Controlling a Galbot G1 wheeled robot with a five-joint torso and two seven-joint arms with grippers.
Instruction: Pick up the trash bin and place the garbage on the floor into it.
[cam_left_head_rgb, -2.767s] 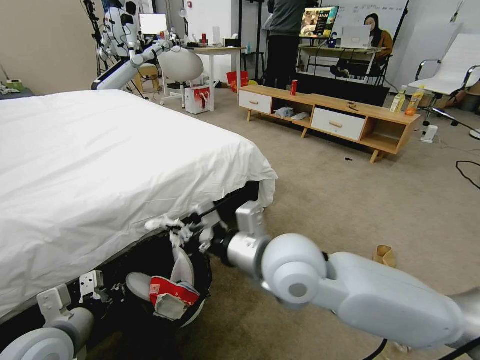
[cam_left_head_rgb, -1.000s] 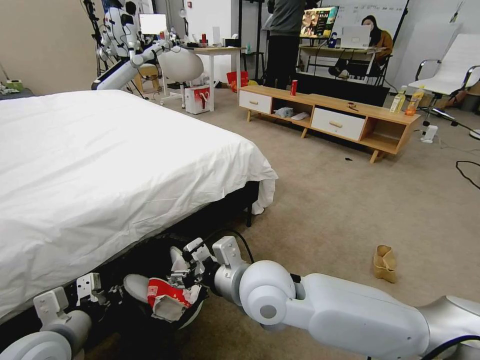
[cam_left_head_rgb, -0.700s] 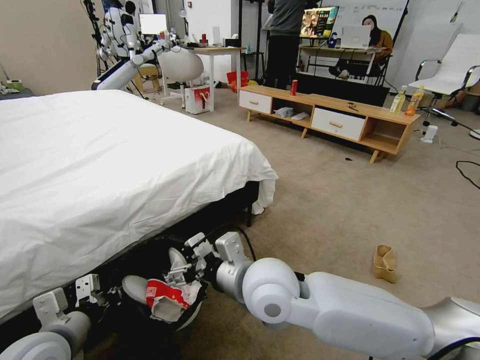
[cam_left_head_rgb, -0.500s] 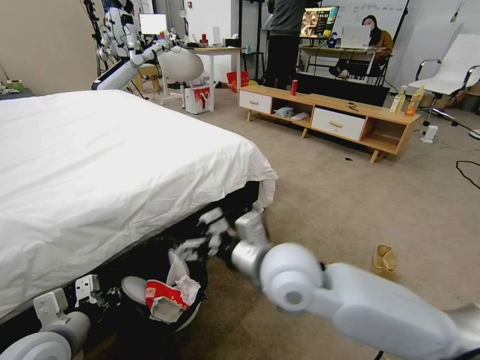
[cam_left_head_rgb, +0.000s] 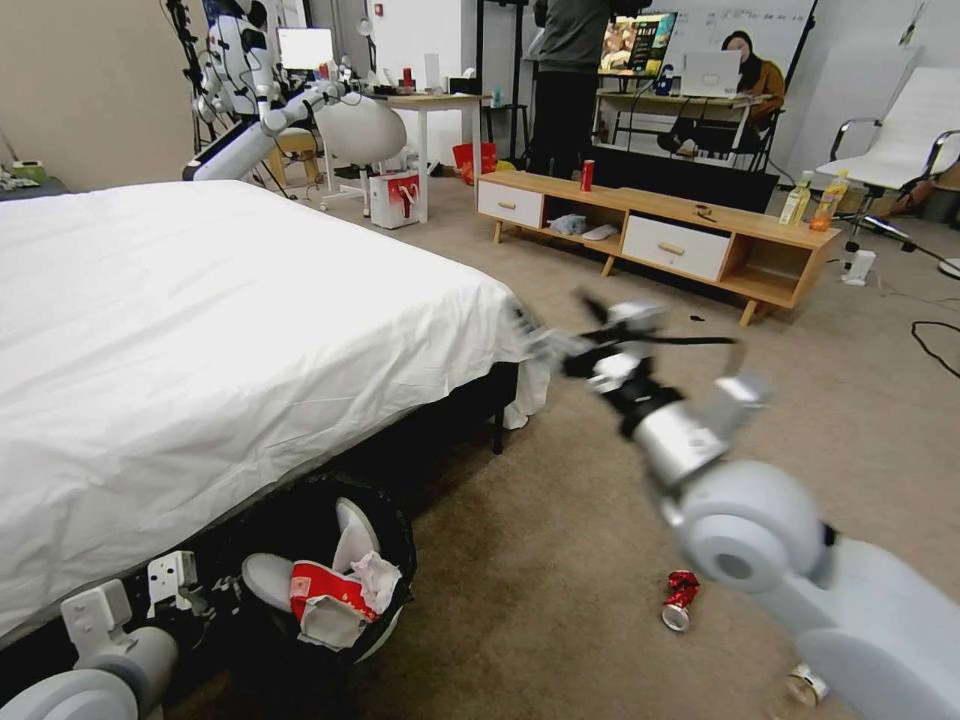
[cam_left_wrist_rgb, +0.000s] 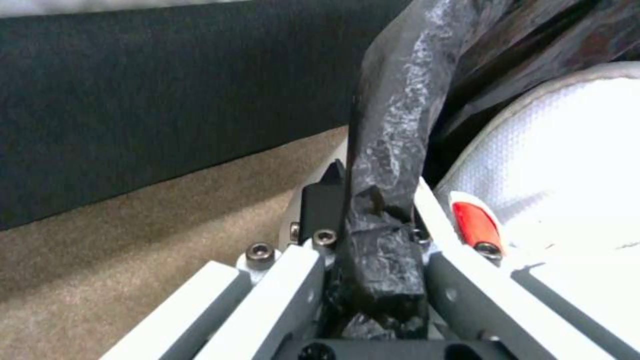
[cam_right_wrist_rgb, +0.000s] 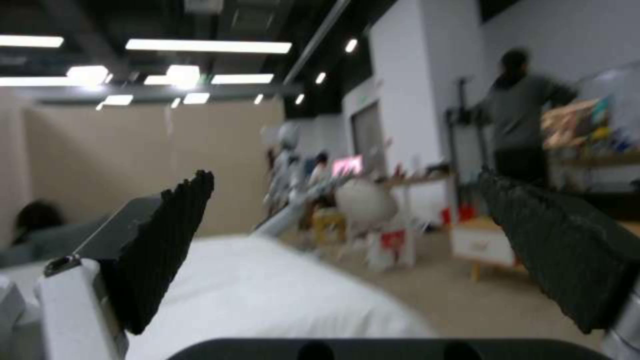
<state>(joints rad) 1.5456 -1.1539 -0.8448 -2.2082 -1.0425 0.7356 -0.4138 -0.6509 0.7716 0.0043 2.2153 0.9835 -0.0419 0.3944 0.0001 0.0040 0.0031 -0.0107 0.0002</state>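
Where left hand (cam_left_wrist_rgb: 373, 260) pinches crinkly black bag (cam_left_wrist_rgb: 393, 150)

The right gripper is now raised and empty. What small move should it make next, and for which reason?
Probably lower the right gripper toward the crushed red can on the floor. Its jaws stand open with nothing between them, the can lies loose beside that arm, and the left gripper is clamped on the trash bin's black bag at the rim.
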